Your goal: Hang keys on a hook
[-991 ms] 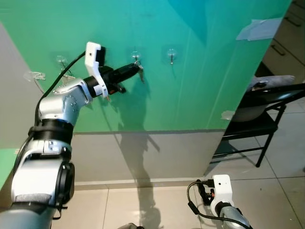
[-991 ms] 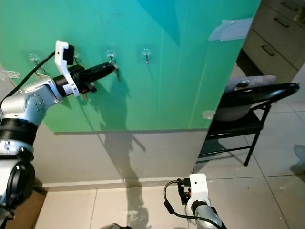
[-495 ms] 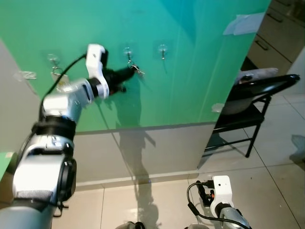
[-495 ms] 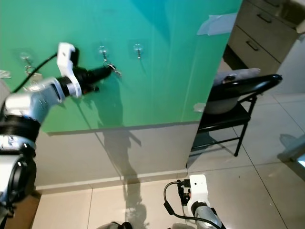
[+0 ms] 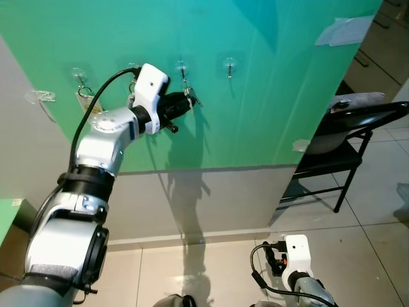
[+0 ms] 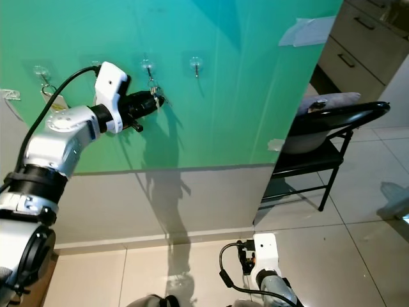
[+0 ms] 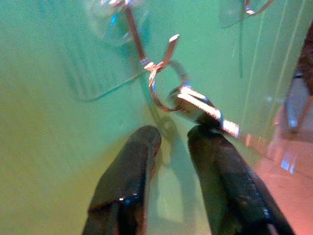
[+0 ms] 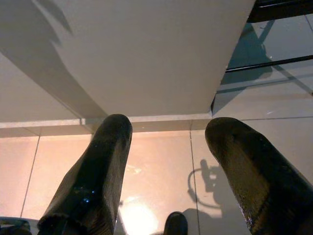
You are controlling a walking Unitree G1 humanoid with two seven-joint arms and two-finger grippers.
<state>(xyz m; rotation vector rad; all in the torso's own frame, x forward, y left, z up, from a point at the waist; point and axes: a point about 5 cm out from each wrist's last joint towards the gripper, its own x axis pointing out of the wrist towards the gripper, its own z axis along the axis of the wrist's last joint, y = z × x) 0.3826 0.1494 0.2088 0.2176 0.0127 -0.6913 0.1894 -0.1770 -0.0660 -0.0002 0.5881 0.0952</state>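
Hanging from a hook (image 7: 128,22) on the green wall (image 5: 268,96), the keys (image 7: 195,107) touch the left hand (image 7: 171,147), fingers slightly spread; right hand (image 8: 166,166) spread above floor tiles (image 5: 383,243); chair (image 5: 345,137) far right.

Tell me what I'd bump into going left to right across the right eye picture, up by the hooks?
Hook with a tagged key → left gripper at the keys on their hook → bare hook → taped paper → drawers.
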